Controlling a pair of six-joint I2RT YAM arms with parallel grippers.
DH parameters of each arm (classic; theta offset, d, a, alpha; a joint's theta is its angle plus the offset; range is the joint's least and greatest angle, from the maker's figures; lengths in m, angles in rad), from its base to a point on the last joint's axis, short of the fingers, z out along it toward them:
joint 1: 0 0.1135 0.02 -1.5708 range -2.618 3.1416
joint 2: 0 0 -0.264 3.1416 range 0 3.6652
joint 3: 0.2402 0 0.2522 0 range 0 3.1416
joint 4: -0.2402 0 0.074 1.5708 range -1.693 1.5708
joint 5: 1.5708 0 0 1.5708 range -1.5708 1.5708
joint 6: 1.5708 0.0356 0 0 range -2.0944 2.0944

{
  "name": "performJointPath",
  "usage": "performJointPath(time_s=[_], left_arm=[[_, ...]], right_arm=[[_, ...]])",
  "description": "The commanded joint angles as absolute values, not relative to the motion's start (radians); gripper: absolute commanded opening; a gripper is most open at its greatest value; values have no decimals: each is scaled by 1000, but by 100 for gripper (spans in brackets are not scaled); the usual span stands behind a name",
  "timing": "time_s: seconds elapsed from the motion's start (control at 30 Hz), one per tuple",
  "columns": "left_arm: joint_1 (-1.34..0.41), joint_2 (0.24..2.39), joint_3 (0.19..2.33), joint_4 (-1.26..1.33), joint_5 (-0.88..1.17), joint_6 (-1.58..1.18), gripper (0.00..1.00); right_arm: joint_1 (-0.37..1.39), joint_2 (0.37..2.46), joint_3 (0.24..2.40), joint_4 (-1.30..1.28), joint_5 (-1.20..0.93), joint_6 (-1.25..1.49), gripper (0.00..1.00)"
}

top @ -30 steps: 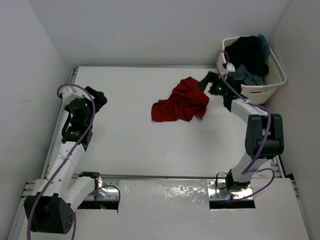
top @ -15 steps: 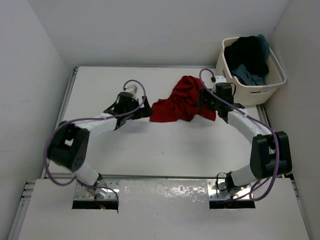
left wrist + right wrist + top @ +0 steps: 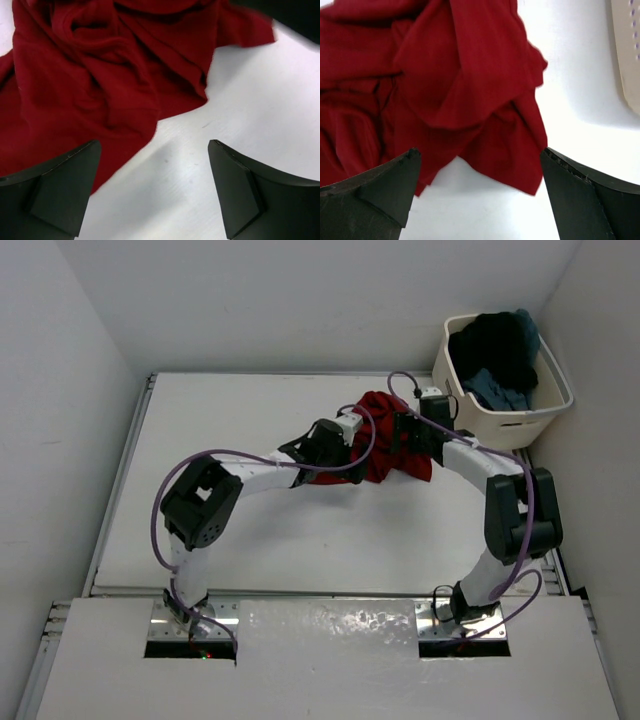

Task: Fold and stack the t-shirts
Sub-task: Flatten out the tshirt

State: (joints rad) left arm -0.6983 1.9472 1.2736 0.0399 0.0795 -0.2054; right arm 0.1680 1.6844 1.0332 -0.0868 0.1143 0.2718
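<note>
Top external view: we see the red t-shirt (image 3: 385, 440) lying crumpled on the table (image 3: 250, 530), near the cream tub (image 3: 515, 425) but not touching it, on the tub's side toward the table's middle. More shirts, a black one (image 3: 495, 345) and a blue-grey one (image 3: 497, 390), sit inside the tub.

Our right gripper (image 3: 480, 167) hangs over the shirt's edge that faces the tub. Our left gripper (image 3: 152, 167) is at the edge turned away from the tub. Both pincers stand wide apart and hold nothing; the wrist views show only cloth and bare table between the fingers.

We judge the risk to lie in the grab. The shirt is bunched in overlapping folds, so a pinch could catch several layers or a mid-fold instead of a hem, and lifting would leave it twisted rather than spread. The left fingers straddle mostly table, so closing there may take only a thin corner that slips free.
</note>
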Motion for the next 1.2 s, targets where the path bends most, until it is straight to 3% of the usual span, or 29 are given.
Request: performJointPath(time_s=[0.0, 0.27, 0.47, 0.67, 0.73, 0.77, 0.83, 0.87, 0.93, 0.97, 1.03, 1.13, 1.17], left_arm=[[-707, 1979, 1315, 20, 83, -124, 86], [-769, 2065, 1356, -49, -44, -74, 79], [-767, 2106, 1362, -35, -78, -60, 65], [-765, 2121, 1364, -17, -198, -67, 34], [-762, 2125, 1367, 26, -237, -75, 0], [-759, 2126, 1370, 32, -256, -96, 0], [-753, 2122, 1381, 35, -299, -115, 0], [-749, 2111, 1378, 40, -319, -127, 0], [-742, 2091, 1364, 70, -344, -152, 0], [-736, 2057, 1338, 90, -351, -159, 0], [-732, 2019, 1287, 145, -377, -175, 0], [-730, 1928, 1221, 214, -465, -201, 0], [-730, 1883, 1207, 230, -498, -210, 0]], right_arm=[[173, 1718, 1127, -60, 121, 282, 98], [173, 1842, 1241, -71, 95, 285, 95], [173, 1890, 1284, -77, 80, 285, 93], [173, 1920, 1295, -83, 64, 291, 85], [175, 1925, 1296, -78, 51, 295, 83], [173, 1928, 1301, -80, 49, 295, 80], [173, 1930, 1301, -74, 48, 285, 70], [173, 1930, 1305, -74, 49, 282, 56], [173, 1922, 1308, -77, 66, 275, 41], [175, 1918, 1308, -77, 69, 272, 29], [173, 1893, 1302, -81, 84, 255, 21], [173, 1841, 1283, -77, 126, 233, 0], [173, 1824, 1272, -57, 139, 230, 0]])
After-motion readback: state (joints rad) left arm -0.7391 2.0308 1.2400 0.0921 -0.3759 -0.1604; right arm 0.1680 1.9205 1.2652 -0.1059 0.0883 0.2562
